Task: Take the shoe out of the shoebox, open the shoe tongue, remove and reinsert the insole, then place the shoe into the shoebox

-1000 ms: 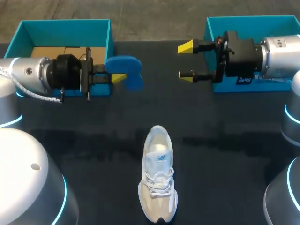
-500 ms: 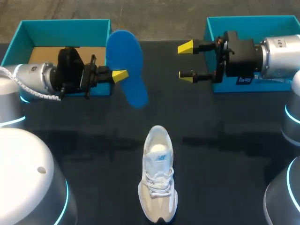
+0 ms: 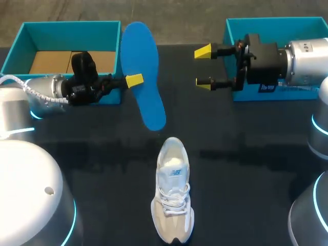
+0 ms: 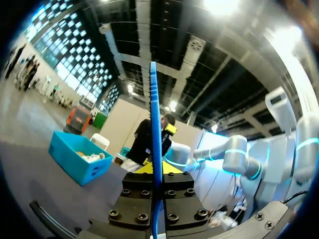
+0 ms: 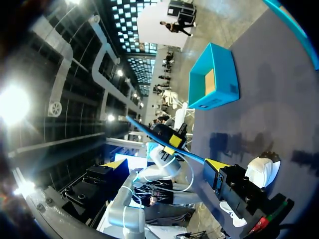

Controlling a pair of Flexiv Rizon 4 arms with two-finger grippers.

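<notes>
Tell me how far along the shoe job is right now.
Done: the shoe stands on the table, out of the shoebox, and the blue insole is out of it. In hand: the left tool grips the insole in the air beside the shoebox; the right tool is open and empty. Left: reinsert the insole, then box the shoe.

Large industrial hall: high ceiling with exposed ducting (image 4: 195,47), tall gridded windows (image 4: 65,47), concrete floor (image 3: 169,10) beyond the dark table (image 3: 246,123).

Head view: the flat blue foam insole (image 3: 146,102) conceals one of the left gripper (image 3: 134,81) jaws. The right arm (image 3: 302,61) covers the front of the right teal cardboard box (image 3: 277,23), which is cut off at the edge.
</notes>
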